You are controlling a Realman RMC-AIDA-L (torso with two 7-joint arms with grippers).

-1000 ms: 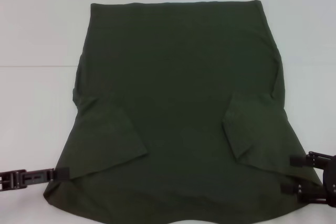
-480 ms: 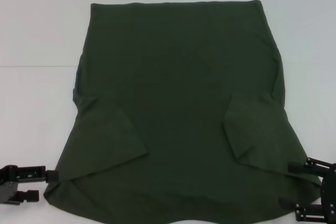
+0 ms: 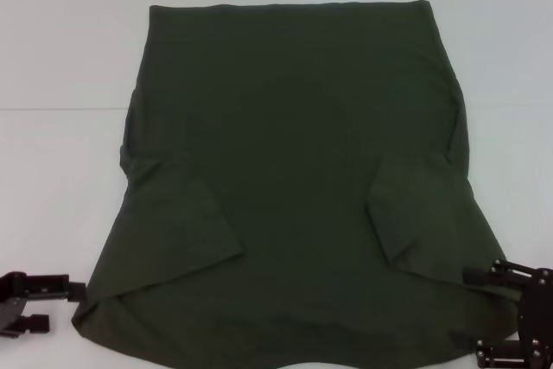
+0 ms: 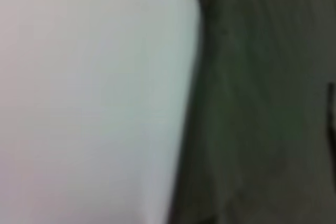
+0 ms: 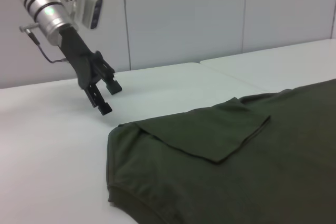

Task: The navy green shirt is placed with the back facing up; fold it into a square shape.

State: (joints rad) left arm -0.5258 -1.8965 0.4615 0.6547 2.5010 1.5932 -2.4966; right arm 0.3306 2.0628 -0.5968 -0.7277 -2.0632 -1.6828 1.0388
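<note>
Left gripper (image 3: 43, 303) slides off the navy green shirt (image 3: 294, 179), now clear of the near corner at eight o'clock, fingers apart above the table (image 3: 60, 58). Right gripper (image 3: 492, 313) drops toward five o'clock, jaws spread wide at the shoulder. The cloth's near-left corner settles flat.

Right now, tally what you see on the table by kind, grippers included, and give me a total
Navy green shirt: 1
Grippers: 2, left gripper and right gripper, both at the shirt's near corners
White table: 1
Total: 4
</note>
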